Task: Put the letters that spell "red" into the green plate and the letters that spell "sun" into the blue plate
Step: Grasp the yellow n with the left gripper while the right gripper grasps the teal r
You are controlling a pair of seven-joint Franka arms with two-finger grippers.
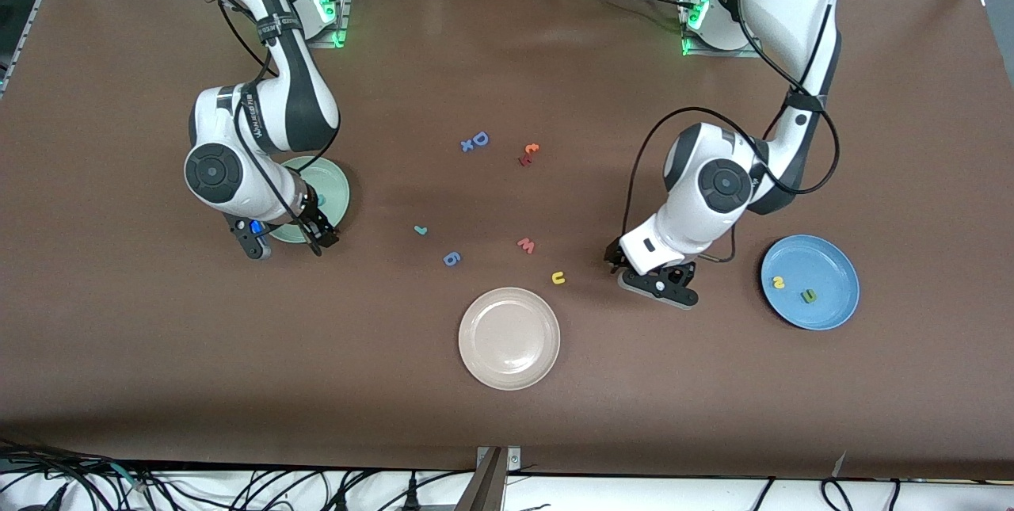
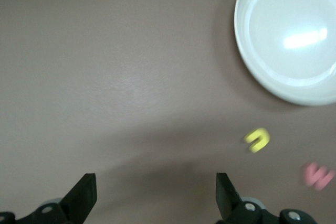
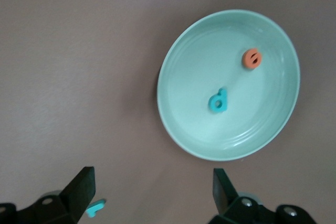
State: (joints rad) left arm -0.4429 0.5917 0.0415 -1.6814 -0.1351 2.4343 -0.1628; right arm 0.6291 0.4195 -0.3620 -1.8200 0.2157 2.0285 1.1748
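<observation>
Tabletop seen from my remote station: brown cloth, three plates, scattered foam letters. My right gripper hangs over the front-camera-side rim of the green plate, its claw spread apart and holding nothing. That plate already carries the teal "d" and the orange "e". The teal "r" is not in yet; it lies on the cloth toward the table's middle, just beside the blue "g" and farther from the front camera than it.

My left gripper hovers low over bare cloth between the yellow "u" and the blue plate, claw apart and empty. The blue plate holds the yellow "s" and the dark green "n". The "u" sits near the cream-white plate, with the pink "w" close by.

As I judge it, two letters remain. For the "u", I would centre the left claw squarely over it, come straight down so both fingers straddle the foam, and keep clear of the "w". For the "r", approach from the side away from the "g".
</observation>
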